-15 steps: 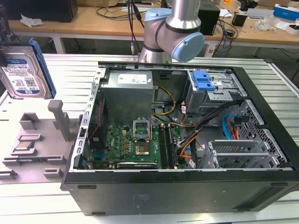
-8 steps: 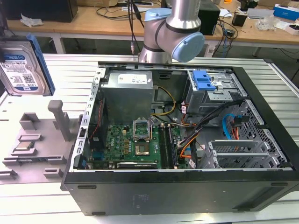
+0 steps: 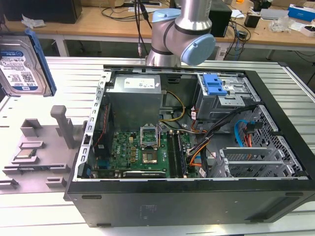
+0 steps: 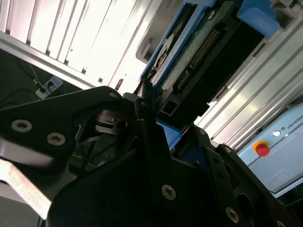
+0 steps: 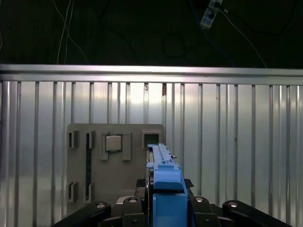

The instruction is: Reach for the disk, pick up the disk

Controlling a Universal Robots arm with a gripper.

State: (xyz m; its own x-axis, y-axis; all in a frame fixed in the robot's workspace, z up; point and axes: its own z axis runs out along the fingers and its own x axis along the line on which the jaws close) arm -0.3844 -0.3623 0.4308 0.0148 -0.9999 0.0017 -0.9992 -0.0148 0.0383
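The disk, a silver drive with a white-and-blue label and a blue bracket, stands on edge in the air above the table at the exterior view's far left. In the first wrist view the disk is edge-on, its blue bracket clamped between the black fingers of my gripper. The second wrist view shows the disk's circuit-board side and connector, with my gripper shut on its near end. The disk hangs above the grey fixture plate.
An open black computer case takes up the middle of the slatted table, with a blue latch on its drive cage. The grey fixture at the exterior view's left holds a small square chip. The arm's base rises behind the case.
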